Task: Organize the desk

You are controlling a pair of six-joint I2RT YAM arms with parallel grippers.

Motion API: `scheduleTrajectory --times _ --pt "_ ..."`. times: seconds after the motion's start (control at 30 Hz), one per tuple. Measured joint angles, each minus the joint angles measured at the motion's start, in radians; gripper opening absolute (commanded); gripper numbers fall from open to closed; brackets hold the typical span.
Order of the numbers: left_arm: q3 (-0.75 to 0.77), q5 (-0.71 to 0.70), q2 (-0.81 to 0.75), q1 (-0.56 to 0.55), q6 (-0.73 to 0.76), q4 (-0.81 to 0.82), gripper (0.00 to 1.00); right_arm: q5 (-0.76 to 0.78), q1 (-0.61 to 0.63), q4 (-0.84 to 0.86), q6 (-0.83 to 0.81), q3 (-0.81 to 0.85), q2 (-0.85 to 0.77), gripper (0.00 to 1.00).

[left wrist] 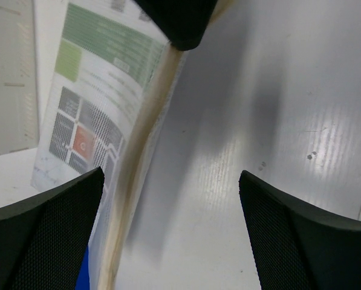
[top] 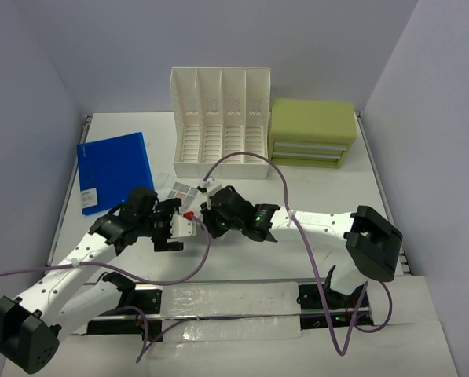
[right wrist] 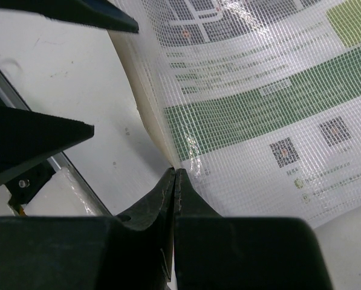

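The desk (top: pixel 336 188) lies under both arms. At its middle the right gripper (right wrist: pixel 175 172) is clamped on the edge of a mesh document pouch (right wrist: pixel 259 90) — the left gripper (left wrist: pixel 170 175), just left, gapes wide, holding nothing.

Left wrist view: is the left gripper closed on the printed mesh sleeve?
No, the left gripper has its fingers wide apart, with the tan edge of the printed sleeve running between them, close to one finger.
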Motion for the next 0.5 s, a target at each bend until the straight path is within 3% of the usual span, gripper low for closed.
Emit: scheduleTrajectory --times 0.3,0.5 --pt "-0.012 0.003 0.017 0.063 0.004 0.092 0.99 -0.01 -0.012 0.028 -0.004 -0.027 -0.007 0.0" --pt "-0.026 -0.04 0.112 0.049 -0.007 0.147 0.99 -0.012 -0.021 0.034 -0.004 -0.03 -0.016 0.0"
